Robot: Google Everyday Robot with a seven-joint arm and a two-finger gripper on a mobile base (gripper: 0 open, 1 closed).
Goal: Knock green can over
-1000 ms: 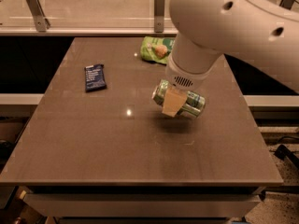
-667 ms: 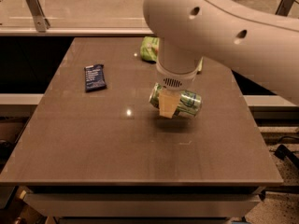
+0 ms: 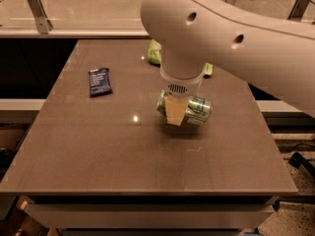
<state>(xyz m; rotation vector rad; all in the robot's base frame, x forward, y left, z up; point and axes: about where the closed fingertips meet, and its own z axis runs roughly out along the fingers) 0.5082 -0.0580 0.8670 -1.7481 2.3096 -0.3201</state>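
The small green metal drink can (image 3: 194,110) is held on its side just above the dark brown square table (image 3: 118,156), a little right of the table's middle. Its long axis runs from left to right, and pale label markings show on its side. It does not rest on the surface, and a shadow lies just under it.

The gripper (image 3: 174,113) comes straight down from above and is directly over the left half of the can, covering a part of the can's near side. The gripper pinches the can and holds it above the table.

The thick white robot arm (image 3: 236,38) reaches in from the upper right and fills much of the view.

Behind the arm, near the far edge of the table, lies a flat light green snack bag (image 3: 154,53), mostly hidden. A flat dark blue snack packet (image 3: 100,81) lies on the left part of the table, well apart from the can.
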